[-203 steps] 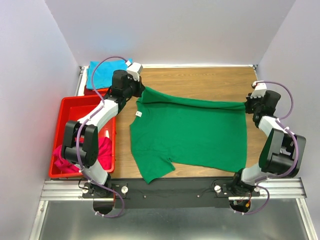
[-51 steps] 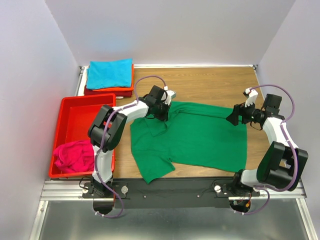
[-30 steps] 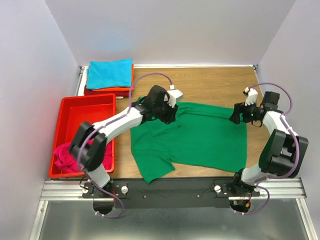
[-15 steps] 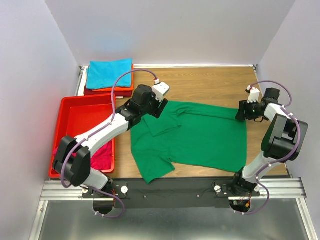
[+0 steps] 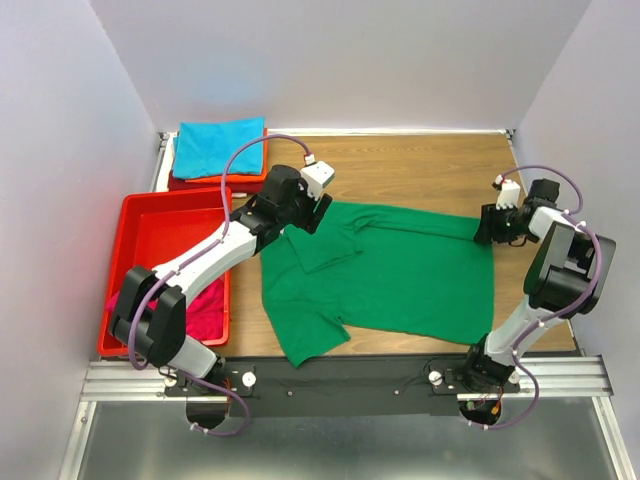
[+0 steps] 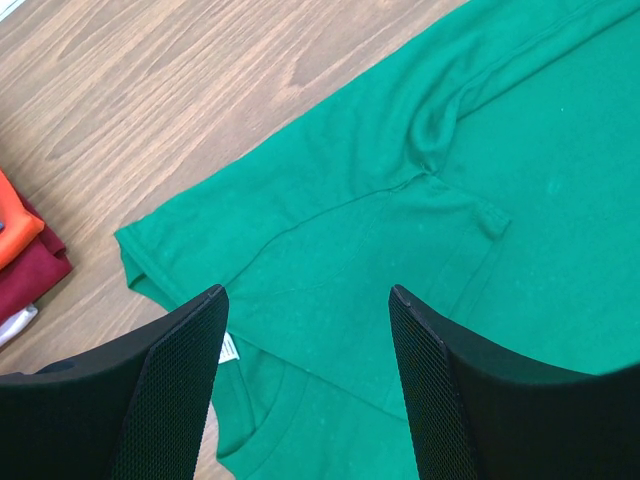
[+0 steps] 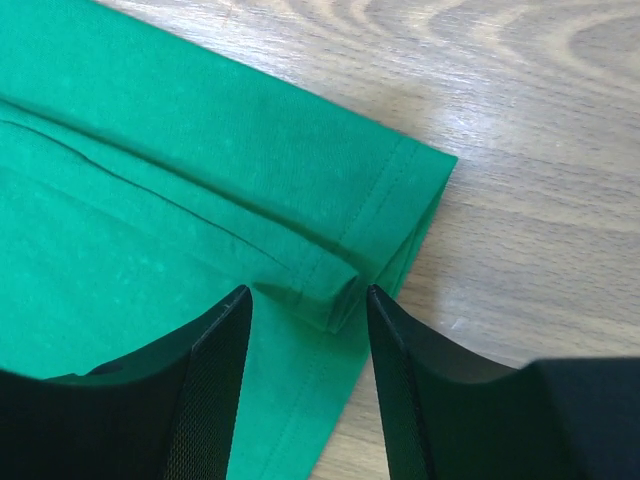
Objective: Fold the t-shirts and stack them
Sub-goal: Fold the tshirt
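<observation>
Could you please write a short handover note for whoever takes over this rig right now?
Left gripper: open, empty, hovering over the green t-shirt near its collar and tucked-in sleeve.
Right gripper: open, jaws straddling the shirt's folded far-right corner, not yet clamped.
Things: the green t-shirt lies spread on the table, far edge folded over. Teal shirt tops a folded stack over an orange shirt and a dark red shirt, far left. Magenta shirt lies crumpled in the red tray.
Done: three stacked.
Left: finish folding green, stack it; then magenta.
</observation>
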